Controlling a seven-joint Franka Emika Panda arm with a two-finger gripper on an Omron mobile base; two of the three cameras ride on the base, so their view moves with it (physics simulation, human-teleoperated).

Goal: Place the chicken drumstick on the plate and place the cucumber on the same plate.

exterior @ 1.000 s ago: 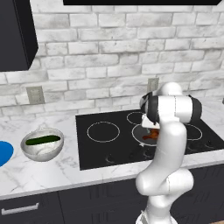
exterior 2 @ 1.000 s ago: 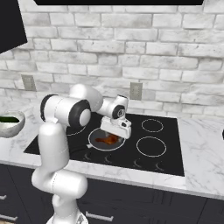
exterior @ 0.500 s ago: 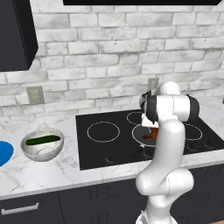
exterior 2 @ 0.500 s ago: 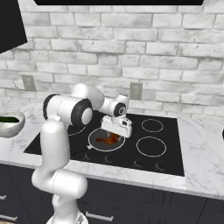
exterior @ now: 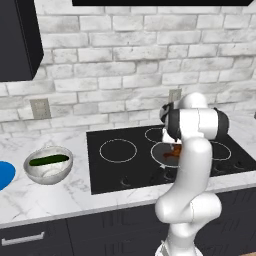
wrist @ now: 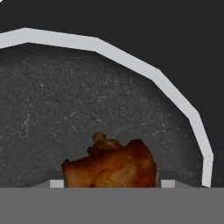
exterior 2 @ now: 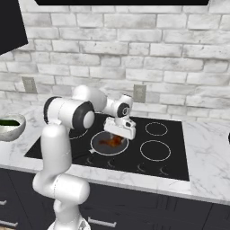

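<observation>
The chicken drumstick (wrist: pixel 111 162), reddish-brown and lumpy, lies low on a dark round patch ringed in white on the cooktop (exterior 2: pixel 170 148). My gripper (wrist: pixel 112 183) is down over it, a fingertip on each side, shut on it. From the right base view the gripper (exterior 2: pixel 117 136) hangs over the front left ring with the drumstick (exterior 2: pixel 112 142) under it. The arm partly hides the drumstick (exterior: pixel 174 150) in the left base view. The cucumber (exterior: pixel 48 160) lies in a marbled bowl (exterior: pixel 49 174) on the counter to the left. The blue plate (exterior: pixel 4 175) shows at the far left edge.
The black cooktop (exterior: pixel 125 170) has several ringed burners. A brick wall with outlets runs behind the marble counter (exterior: pixel 60 200). A dark cabinet (exterior: pixel 17 40) hangs at upper left. The bowl (exterior 2: pixel 10 129) with the cucumber (exterior 2: pixel 6 122) sits at the left edge of the right base view.
The jaws have closed from wide open onto the drumstick. The arm and the drumstick have stayed in place.
</observation>
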